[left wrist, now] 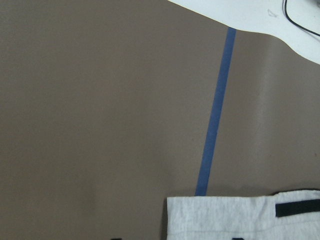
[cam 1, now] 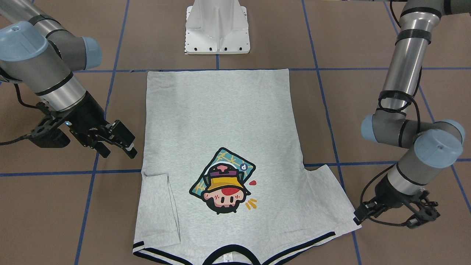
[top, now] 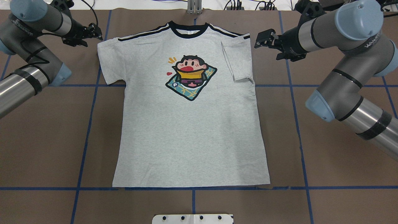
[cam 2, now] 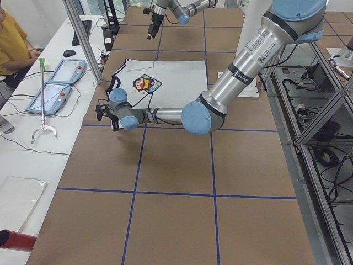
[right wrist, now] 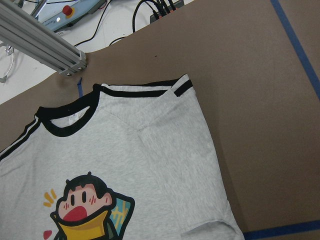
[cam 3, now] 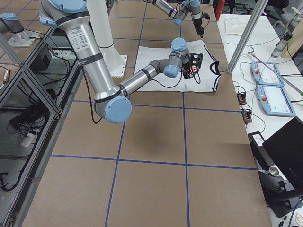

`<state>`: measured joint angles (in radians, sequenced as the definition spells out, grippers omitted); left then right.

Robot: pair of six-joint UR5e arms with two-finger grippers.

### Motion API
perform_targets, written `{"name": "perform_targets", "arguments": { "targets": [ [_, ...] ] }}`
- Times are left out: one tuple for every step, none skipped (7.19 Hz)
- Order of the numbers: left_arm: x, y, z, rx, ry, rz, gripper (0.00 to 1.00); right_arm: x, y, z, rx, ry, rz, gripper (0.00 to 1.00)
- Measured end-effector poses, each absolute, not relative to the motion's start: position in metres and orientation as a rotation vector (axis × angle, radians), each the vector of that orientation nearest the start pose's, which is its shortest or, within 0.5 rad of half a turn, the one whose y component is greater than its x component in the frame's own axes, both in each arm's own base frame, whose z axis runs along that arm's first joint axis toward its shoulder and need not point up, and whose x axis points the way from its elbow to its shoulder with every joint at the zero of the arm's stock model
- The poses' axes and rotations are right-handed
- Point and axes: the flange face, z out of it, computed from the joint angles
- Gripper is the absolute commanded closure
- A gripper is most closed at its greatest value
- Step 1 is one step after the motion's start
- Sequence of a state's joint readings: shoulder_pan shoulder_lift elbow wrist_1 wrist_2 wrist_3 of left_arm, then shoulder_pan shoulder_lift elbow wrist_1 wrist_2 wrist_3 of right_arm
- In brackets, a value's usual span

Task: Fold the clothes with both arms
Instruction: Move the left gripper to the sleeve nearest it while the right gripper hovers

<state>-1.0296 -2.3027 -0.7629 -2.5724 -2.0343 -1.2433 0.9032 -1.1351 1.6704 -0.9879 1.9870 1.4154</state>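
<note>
The grey T-shirt point(top: 186, 130) lies flat on the brown table, print up, collar towards the far edge. In the overhead view its right-hand sleeve point(top: 236, 62) is folded in over the body; the other sleeve point(top: 107, 62) lies spread out. My left gripper point(top: 99, 32) is open and empty, low beside the spread sleeve's shoulder corner point(left wrist: 240, 220), just off the cloth point(cam 1: 220, 121). My right gripper point(top: 258, 39) is open and empty, a little outside the folded sleeve's shoulder edge. The front view shows the right gripper point(cam 1: 117, 149) beside the shirt's side and the left gripper point(cam 1: 356, 218) at the sleeve corner.
The white pedestal base point(cam 1: 217, 33) stands at the robot's side of the table. Blue tape lines point(top: 90, 124) grid the brown surface. A white operators' bench with teach pendants point(cam 2: 55, 83), an aluminium post point(cam 2: 83, 38) and a seated person point(cam 2: 14, 38) lie past the far edge.
</note>
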Motion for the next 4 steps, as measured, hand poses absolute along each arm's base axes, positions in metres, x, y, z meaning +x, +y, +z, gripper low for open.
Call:
{"name": "perform_targets", "arguments": {
  "targets": [
    [0.348, -0.738, 0.484, 0.251, 0.985, -0.424, 0.33, -0.325, -0.563, 0.300, 0.240, -1.139, 0.435, 0.00],
    [0.355, -0.737, 0.486, 0.262, 0.981, -0.422, 0.36, -0.325, -0.564, 0.302, 0.246, -1.133, 0.441, 0.00],
    [0.361, -0.736, 0.487, 0.271, 0.975, -0.422, 0.41, -0.325, -0.565, 0.304, 0.248, -1.129, 0.445, 0.00],
    [0.363, -0.735, 0.488, 0.275, 0.971, -0.422, 0.51, -0.325, -0.565, 0.305, 0.248, -1.127, 0.447, 0.00]
  ]
}}
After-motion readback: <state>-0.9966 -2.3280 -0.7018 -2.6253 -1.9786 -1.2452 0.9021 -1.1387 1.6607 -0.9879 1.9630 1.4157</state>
